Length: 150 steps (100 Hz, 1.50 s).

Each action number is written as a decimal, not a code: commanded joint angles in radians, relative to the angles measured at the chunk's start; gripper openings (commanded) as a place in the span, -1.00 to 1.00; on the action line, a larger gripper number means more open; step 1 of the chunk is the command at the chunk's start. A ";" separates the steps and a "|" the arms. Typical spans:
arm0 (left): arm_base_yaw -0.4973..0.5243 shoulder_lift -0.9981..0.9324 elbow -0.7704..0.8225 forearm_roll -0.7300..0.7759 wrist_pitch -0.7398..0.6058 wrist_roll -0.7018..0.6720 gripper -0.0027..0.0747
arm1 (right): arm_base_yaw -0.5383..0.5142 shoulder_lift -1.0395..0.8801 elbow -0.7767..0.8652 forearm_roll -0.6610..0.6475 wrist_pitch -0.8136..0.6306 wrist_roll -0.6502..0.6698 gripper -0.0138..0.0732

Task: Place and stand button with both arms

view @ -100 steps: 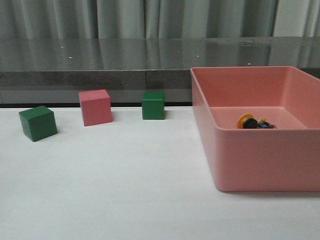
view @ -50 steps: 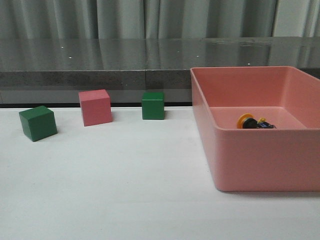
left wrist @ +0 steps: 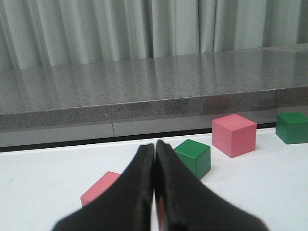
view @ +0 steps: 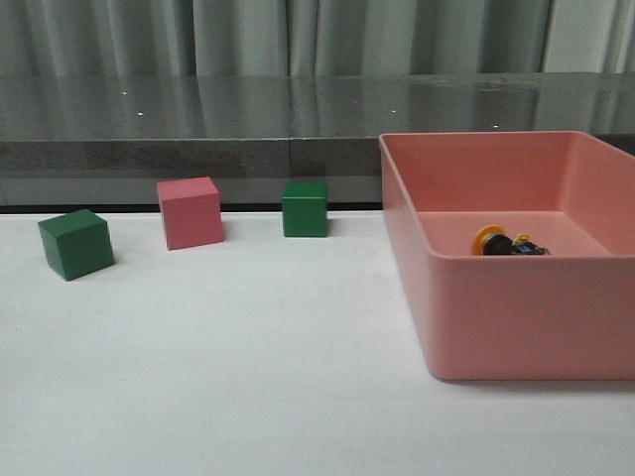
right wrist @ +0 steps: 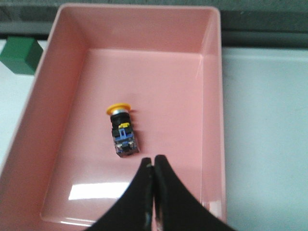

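Observation:
The button [view: 504,243] lies on its side on the floor of the pink bin [view: 496,307], yellow cap towards the left. In the right wrist view the button [right wrist: 122,131] lies just beyond my right gripper [right wrist: 154,163], which is shut and empty above the bin's floor. My left gripper [left wrist: 155,148] is shut and empty, well above the white table, with a green cube [left wrist: 193,157] and a pink cube [left wrist: 98,194] just beyond its tips. Neither arm shows in the front view.
In the front view a green cube [view: 75,244], a pink cube [view: 190,212] and another green cube [view: 304,208] stand at the table's back left. A grey ledge [view: 198,149] and curtains run behind. The bin's walls [right wrist: 214,96] surround the button.

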 commanded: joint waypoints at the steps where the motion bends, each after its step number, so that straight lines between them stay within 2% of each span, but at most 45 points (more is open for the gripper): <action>1: 0.003 -0.032 0.030 -0.008 -0.080 -0.010 -0.98 | 0.019 0.055 -0.050 0.009 -0.024 -0.075 -0.81; 10: 0.003 -0.032 0.030 -0.008 -0.080 -0.010 -0.98 | 0.052 0.105 -0.059 0.009 -0.013 -0.096 -0.72; 19: 0.003 -0.032 0.030 -0.008 -0.080 -0.010 -0.98 | 0.086 0.132 -0.060 0.009 -0.023 -0.099 -0.49; 42: 0.003 -0.032 0.030 -0.008 -0.080 -0.010 -0.98 | 0.146 0.163 -0.060 0.009 -0.118 -0.099 0.57; 46: 0.003 -0.032 0.030 -0.008 -0.080 -0.010 -0.98 | 0.146 0.170 -0.060 0.009 -0.141 -0.099 0.69; 53: 0.003 -0.032 0.030 -0.008 -0.080 -0.010 -0.98 | 0.146 0.186 -0.060 0.009 -0.178 -0.100 0.78; 82: 0.003 -0.032 0.030 -0.008 -0.080 -0.010 -0.98 | 0.146 0.355 -0.060 0.009 -0.239 -0.165 0.77; 108: 0.003 -0.032 0.030 -0.008 -0.080 -0.010 -0.98 | 0.146 0.505 -0.060 0.009 -0.340 -0.166 0.77; 131: 0.003 -0.032 0.030 -0.008 -0.080 -0.010 -0.98 | 0.146 0.610 -0.067 0.009 -0.368 -0.167 0.76; 140: 0.003 -0.032 0.030 -0.008 -0.080 -0.010 -0.98 | 0.146 0.618 -0.067 0.009 -0.371 -0.167 0.53; 150: 0.003 -0.032 0.030 -0.008 -0.080 -0.010 -0.98 | 0.146 0.616 -0.072 0.009 -0.369 -0.167 -0.02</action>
